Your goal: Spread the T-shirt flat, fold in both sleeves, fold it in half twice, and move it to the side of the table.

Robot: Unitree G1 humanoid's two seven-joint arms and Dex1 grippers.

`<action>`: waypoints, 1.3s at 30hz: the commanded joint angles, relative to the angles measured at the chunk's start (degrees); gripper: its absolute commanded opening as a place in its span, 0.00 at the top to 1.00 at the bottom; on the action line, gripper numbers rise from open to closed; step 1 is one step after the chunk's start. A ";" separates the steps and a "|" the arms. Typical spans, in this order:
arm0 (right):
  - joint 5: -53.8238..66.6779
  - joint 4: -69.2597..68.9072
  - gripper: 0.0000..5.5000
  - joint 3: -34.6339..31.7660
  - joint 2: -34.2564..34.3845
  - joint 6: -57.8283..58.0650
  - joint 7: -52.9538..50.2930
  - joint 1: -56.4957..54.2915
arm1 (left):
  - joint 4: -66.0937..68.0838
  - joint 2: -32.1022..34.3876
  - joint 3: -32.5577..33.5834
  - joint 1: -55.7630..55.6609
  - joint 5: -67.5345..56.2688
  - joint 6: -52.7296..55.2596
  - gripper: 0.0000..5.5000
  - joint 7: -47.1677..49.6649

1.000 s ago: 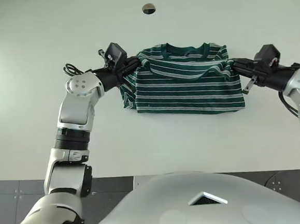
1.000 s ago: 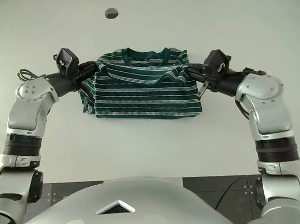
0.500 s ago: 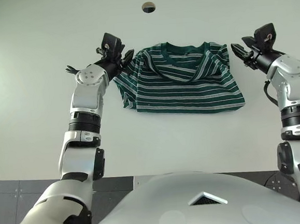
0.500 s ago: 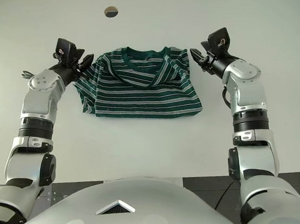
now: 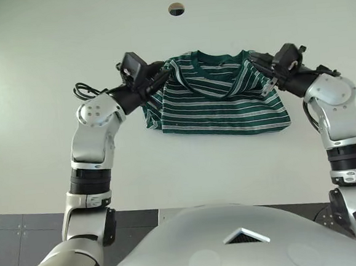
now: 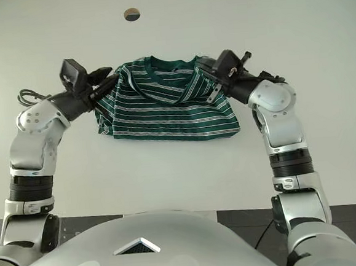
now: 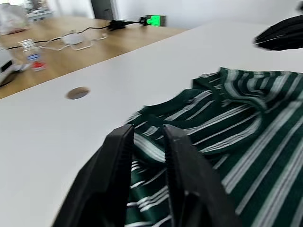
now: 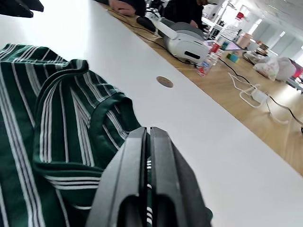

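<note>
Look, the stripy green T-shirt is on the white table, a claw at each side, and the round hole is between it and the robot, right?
Not quite. The round hole lies beyond the T-shirt, past its collar, as the left eye view shows. The white table, left claw and right claw are as you said.
</note>
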 commanded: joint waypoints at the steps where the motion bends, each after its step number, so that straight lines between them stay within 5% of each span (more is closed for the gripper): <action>1: -4.82 0.37 0.98 4.50 -2.81 -1.17 3.30 0.60 | -4.01 -1.29 -6.58 1.77 1.90 1.36 0.91 -1.17; 10: -12.59 12.63 0.98 5.41 -0.99 -1.88 -4.22 -6.03 | 1.10 2.90 -20.16 3.99 8.74 2.21 0.98 -8.71; 25: -23.27 32.66 0.98 11.74 -1.42 -5.24 -9.67 -10.93 | 4.33 6.59 -21.54 4.62 11.92 1.82 0.98 -9.48; 31: -26.64 23.36 0.98 14.96 -9.98 -4.21 -2.74 -4.18 | 4.67 9.00 -20.00 5.71 11.94 2.11 0.98 -9.54; 39: -13.70 -13.83 0.98 8.56 -31.45 -0.99 15.78 20.79 | 6.59 16.05 -13.85 5.65 11.59 1.89 0.98 -10.00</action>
